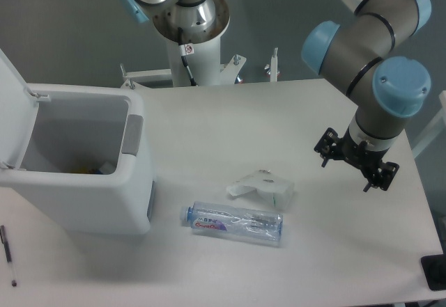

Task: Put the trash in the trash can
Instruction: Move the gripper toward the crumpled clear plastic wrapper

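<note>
A crushed clear plastic bottle (233,222) with a blue cap and blue-pink label lies on its side on the white table, cap to the left. A crumpled white paper carton (261,187) lies just behind it. The white trash can (139,202) stands at the left with its lid open and a grey latch tab (132,134) on its rim. Some small items show inside it. My gripper (355,162) hangs over the right side of the table, well right of the carton. Its jaws are spread apart and empty.
A thin black pen (7,255) lies at the table's front left edge. A dark object (435,272) sits at the front right corner. The arm's base (191,35) stands behind the table.
</note>
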Tool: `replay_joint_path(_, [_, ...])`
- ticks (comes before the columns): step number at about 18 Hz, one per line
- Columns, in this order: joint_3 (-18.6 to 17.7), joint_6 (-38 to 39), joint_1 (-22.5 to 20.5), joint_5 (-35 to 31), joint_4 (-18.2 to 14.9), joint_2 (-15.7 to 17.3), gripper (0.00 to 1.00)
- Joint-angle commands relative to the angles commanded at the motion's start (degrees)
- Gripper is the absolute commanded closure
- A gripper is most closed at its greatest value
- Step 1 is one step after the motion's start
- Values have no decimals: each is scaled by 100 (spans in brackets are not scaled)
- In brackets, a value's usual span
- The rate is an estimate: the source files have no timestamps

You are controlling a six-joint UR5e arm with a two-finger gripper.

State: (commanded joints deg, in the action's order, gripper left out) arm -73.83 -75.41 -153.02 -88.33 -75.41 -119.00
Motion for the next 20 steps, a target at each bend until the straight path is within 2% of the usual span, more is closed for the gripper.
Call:
replay_joint_path(10, [-26,52,26,9,35,0,0])
replay_joint_path(13, [-280,88,132,0,166,61,0])
replay_joint_path(16, [-833,79,123,61,667,272,0])
replay_joint_path(20, [-1309,141,141,62,914,430,0])
